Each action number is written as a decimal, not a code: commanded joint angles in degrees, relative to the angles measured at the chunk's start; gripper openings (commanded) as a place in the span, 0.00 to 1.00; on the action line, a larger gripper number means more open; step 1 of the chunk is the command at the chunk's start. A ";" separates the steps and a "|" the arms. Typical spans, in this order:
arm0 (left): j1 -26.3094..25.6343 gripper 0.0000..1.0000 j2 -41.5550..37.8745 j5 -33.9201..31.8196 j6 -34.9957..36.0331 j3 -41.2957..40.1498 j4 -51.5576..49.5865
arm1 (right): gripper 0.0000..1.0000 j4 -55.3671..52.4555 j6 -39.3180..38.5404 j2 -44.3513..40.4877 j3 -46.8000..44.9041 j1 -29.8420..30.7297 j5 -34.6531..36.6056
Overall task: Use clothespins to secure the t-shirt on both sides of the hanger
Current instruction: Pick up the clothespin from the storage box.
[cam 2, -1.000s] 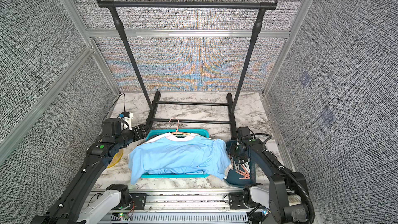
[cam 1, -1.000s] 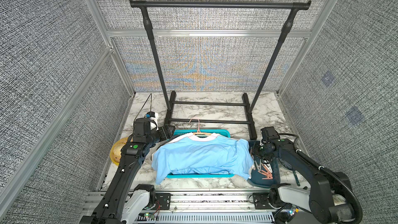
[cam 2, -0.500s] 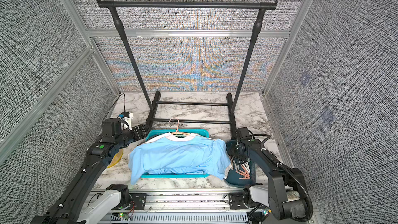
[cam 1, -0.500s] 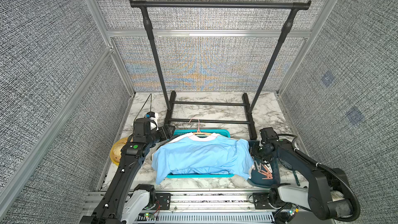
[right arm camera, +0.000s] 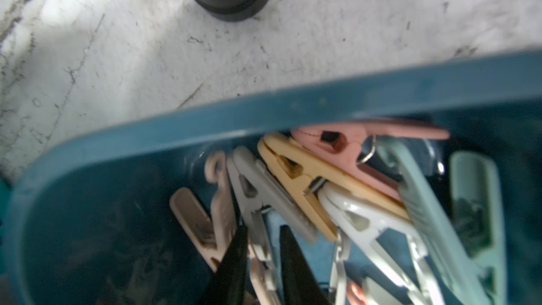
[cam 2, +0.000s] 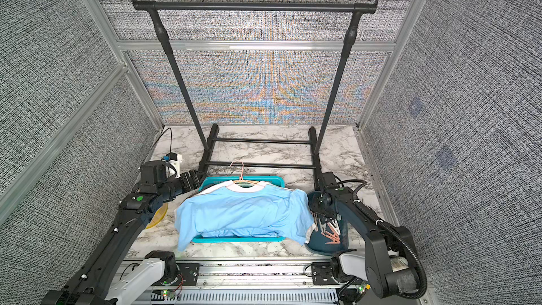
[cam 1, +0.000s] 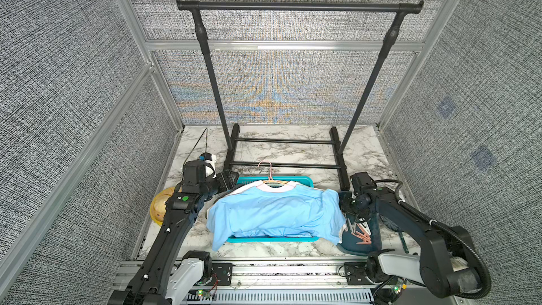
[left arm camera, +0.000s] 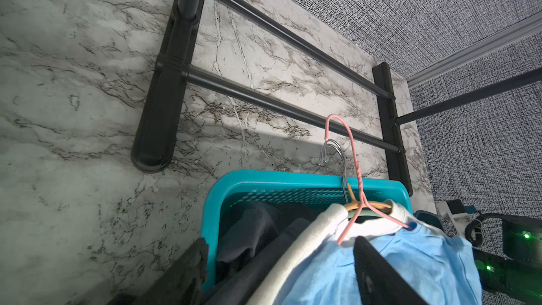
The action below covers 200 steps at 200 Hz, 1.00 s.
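Note:
A light blue t-shirt [cam 1: 275, 209] [cam 2: 243, 212] on a pink wire hanger [cam 1: 268, 171] [left arm camera: 349, 154] lies draped over a teal basket [cam 1: 272, 239]. My left gripper [cam 1: 230, 180] [left arm camera: 278, 259] is open at the basket's back left corner, its fingers spread either side of the shirt's shoulder. Several clothespins [cam 1: 360, 234] [right arm camera: 293, 177] in pink, beige, grey and white lie in a dark blue bin [cam 1: 355, 247] [right arm camera: 264, 107] to the right. My right gripper [cam 1: 347, 205] [right arm camera: 262, 230] is down in that bin, its jaws narrowly open astride the tail of a grey clothespin [right arm camera: 255, 200].
A black garment rack [cam 1: 293, 5] stands behind the basket, its base bars [left arm camera: 264, 104] on the marble table. A yellow disc [cam 1: 158, 203] lies under my left arm. A white garment [left arm camera: 316, 230], dark clothes and silver hanger hooks [left arm camera: 331, 151] share the basket.
My right gripper has shifted slightly inside the bin and its jaws have parted a little. The left arm and the t-shirt have not moved.

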 commanded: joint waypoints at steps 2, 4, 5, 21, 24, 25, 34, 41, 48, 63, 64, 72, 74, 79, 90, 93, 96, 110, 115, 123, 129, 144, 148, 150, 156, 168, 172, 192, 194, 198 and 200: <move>-0.03 0.78 0.36 0.71 0.65 0.46 -0.31 | 0.28 -1.92 -0.37 0.47 0.69 0.42 1.69; -0.01 0.78 0.36 0.72 0.63 0.46 -0.35 | 0.28 -1.91 -0.38 0.59 0.67 0.53 1.69; -0.02 0.78 0.41 0.72 0.59 0.41 -0.38 | 0.28 -1.91 -0.38 0.62 0.62 0.53 1.69; -0.03 0.78 0.63 0.96 0.53 0.65 -0.69 | 0.28 -1.79 -0.42 1.17 0.62 0.88 1.87; 0.02 0.78 0.63 0.98 0.54 0.68 -0.68 | 0.28 -1.74 -0.39 1.26 0.65 0.90 1.95; -0.01 0.78 0.63 0.99 0.54 0.70 -0.67 | 0.27 -1.73 -0.38 1.31 0.66 0.94 1.95; -0.03 0.78 0.58 0.90 0.45 0.72 -0.71 | 0.26 -1.76 -0.30 1.53 0.70 1.11 2.15; -0.03 0.78 0.53 0.66 0.45 0.65 -0.83 | 0.25 -1.80 -0.21 1.70 0.75 1.22 2.29; -0.03 0.78 0.47 0.40 0.45 0.63 -0.83 | 0.24 -1.73 -0.19 1.78 0.84 1.39 2.31; 0.03 0.78 0.31 -0.19 0.37 0.45 -0.84 | 0.22 -1.48 -0.02 1.73 0.68 1.65 2.46; 0.04 0.78 0.29 -0.21 0.37 0.45 -0.84 | 0.22 -1.48 0.02 1.72 0.67 1.66 2.47; -0.03 0.78 0.21 -0.35 0.36 0.41 -0.84 | 0.22 -1.26 0.12 1.80 0.59 1.72 2.45; -0.03 0.78 0.19 -0.36 0.30 0.45 -0.82 | 0.22 -1.20 0.08 1.73 0.58 1.75 2.48; -0.03 0.78 0.19 -0.39 0.36 0.46 -0.83 | 0.21 -1.11 0.13 1.88 0.58 1.81 2.48; 0.01 0.78 0.10 -0.45 0.36 0.45 -0.84 | 0.21 -1.10 -0.01 2.21 0.71 1.97 2.66; -0.02 0.78 0.07 -0.47 0.36 0.41 -0.84 | 0.21 -1.18 -0.10 2.36 0.75 2.01 2.71; -0.03 0.78 0.03 -0.50 0.36 0.39 -0.84 | 0.21 -1.20 -0.11 2.41 0.85 2.02 2.74; 0.02 0.78 0.19 -0.62 0.36 0.45 -0.79 | 0.21 -1.37 -0.23 2.76 1.06 2.03 2.80; -0.03 0.78 0.18 -0.71 0.29 0.46 -0.79 | 0.21 -1.40 -0.25 2.77 1.13 2.03 2.88; -0.03 0.78 0.19 -0.77 0.28 0.42 -0.83 | 0.16 -1.50 -0.26 2.77 1.19 2.05 2.96; -0.03 0.78 0.18 -0.93 0.19 0.40 -0.86 | 0.15 -1.51 -0.21 2.61 1.27 2.03 3.00; -0.03 0.78 0.02 -1.36 0.10 0.37 -0.92 | 0.12 -1.73 -0.30 2.04 1.36 2.11 2.92; -0.03 0.77 0.01 -1.51 0.06 0.37 -0.92 | 0.12 -1.80 -0.33 1.79 1.37 2.16 2.85; 0.02 0.78 -0.05 -1.55 0.02 0.37 -0.90 | 0.12 -1.84 -0.41 1.67 1.32 2.12 2.84; -0.03 0.78 -0.08 -1.73 0.10 0.36 -0.91 | 0.09 -1.97 -0.43 1.18 1.26 2.20 2.77; -0.01 0.78 -0.21 -1.96 0.10 0.37 -0.91 | 0.07 -2.49 -0.60 0.22 1.45 2.27 2.66; 0.00 0.78 -0.26 -2.06 0.10 0.29 -0.89 | 0.07 -2.74 -0.60 -0.13 1.39 2.29 2.73; -0.03 0.78 -0.34 -2.09 -0.05 0.24 -0.84 | 0.06 -3.91 -0.83 -2.39 1.78 2.40 2.38; -0.03 0.78 -0.34 -2.16 0.00 0.20 -0.84 | 0.05 -3.99 -0.86 -2.70 1.80 2.38 2.20; -0.03 0.78 -0.47 -2.18 0.05 0.28 -0.79 | 0.04 -4.22 -0.98 -3.24 1.87 2.38 1.86; -0.03 0.77 -0.44 -2.18 0.09 0.26 -0.80 | 0.04 -4.37 -1.05 -3.48 1.93 2.38 1.65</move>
